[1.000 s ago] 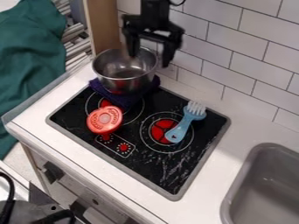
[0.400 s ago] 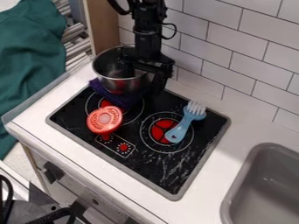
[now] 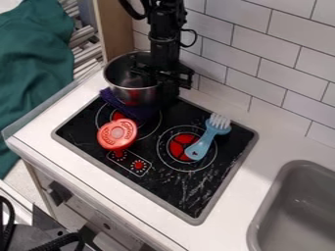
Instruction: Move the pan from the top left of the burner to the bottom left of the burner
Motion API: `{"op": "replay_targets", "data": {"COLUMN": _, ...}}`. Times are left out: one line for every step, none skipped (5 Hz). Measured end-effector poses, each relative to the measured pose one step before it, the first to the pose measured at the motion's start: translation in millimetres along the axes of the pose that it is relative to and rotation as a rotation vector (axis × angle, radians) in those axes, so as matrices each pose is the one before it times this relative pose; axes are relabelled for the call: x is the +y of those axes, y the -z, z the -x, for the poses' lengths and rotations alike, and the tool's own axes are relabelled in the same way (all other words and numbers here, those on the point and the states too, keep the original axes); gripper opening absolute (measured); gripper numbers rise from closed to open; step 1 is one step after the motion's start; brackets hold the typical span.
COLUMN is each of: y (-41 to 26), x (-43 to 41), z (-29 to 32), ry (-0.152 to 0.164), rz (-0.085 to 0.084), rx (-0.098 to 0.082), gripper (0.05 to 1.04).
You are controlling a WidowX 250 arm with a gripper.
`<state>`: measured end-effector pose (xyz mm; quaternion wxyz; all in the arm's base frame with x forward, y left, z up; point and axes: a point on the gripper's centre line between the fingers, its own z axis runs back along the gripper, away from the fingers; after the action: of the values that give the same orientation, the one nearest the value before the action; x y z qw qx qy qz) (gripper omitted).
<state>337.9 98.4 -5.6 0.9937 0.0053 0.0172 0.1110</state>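
Beyond the red toy [image 3: 118, 133] with illegible print, claw [image 3: 165, 88] pinched on the pan [image 3: 126, 94].

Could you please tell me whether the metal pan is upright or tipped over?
Upright: the pan has its open rim facing up, with its base on the purple cloth.

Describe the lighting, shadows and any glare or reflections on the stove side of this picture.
Camera view: soft, fairly even light on the white counter; bright glints on the metal pan, with a red patch low on its side, likely a reflection; its inside partly dark; pale streaks on the cooktop, scuffs or glare, can't tell which.
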Motion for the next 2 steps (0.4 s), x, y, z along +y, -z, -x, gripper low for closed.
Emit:
{"op": "replay_targets", "data": {"y": -7.47, "x": 0.98, "z": 2.33, "ry": 0.0118, "rz": -0.0110, "rx": -0.0241, "gripper": 0.149}}
{"op": "replay_targets", "data": {"y": -5.61, "x": 0.82, "z": 6.84, "ry": 0.0149, "rz": -0.0078, "rx": -0.0104, "gripper": 0.059}}
